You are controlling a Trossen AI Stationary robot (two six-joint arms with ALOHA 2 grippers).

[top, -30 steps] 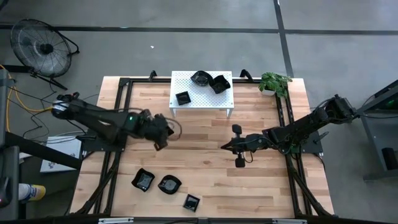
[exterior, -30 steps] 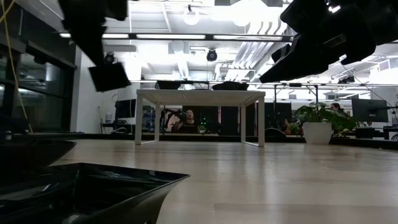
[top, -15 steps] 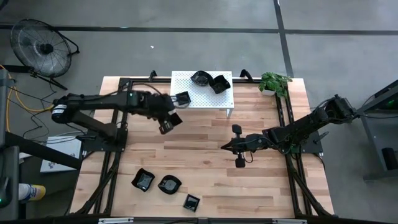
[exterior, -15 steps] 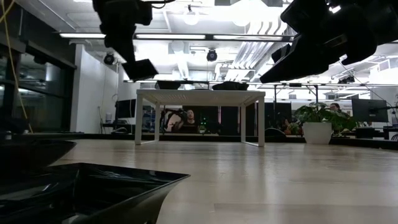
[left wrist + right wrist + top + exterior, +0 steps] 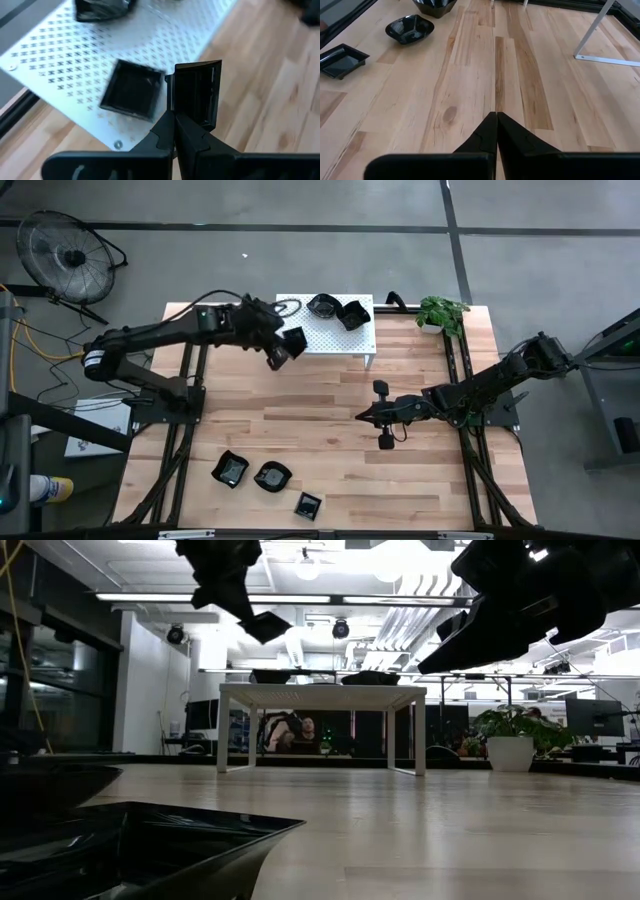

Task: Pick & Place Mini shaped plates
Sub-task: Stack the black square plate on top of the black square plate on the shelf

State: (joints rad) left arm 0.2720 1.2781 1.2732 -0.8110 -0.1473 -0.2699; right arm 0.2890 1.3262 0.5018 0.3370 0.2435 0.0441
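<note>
My left gripper (image 5: 277,348) hovers at the near left corner of the white perforated stand (image 5: 345,340), shut on a small square black plate (image 5: 196,95). In the low view this plate (image 5: 265,625) hangs high above the stand top (image 5: 320,690). Another square plate (image 5: 132,92) lies flat on the stand, with two more dishes (image 5: 322,305) (image 5: 352,313) farther back. Three plates (image 5: 230,470) (image 5: 272,476) (image 5: 308,504) rest on the table near its near edge. My right gripper (image 5: 380,418) waits shut over mid-table, touching nothing. My left gripper pinches the square plate by its rim (image 5: 173,107) between the two shut fingers. The fingers come from above, slanting rightward. The plate is lifted clear and tilted on edge beyond the fingertips, over the stand's near left corner.
A potted plant (image 5: 440,313) stands at the far right corner. Black frame rails (image 5: 190,380) run along both table sides. Bare wood lies between the stand and the three near plates. One plate (image 5: 130,850) sits right in front of the low camera.
My left gripper, shut on the square plate throughout, has carried it from above the table's left middle toward the far edge and rightward, rising, up to the stand's near left corner. The right arm kept still.
</note>
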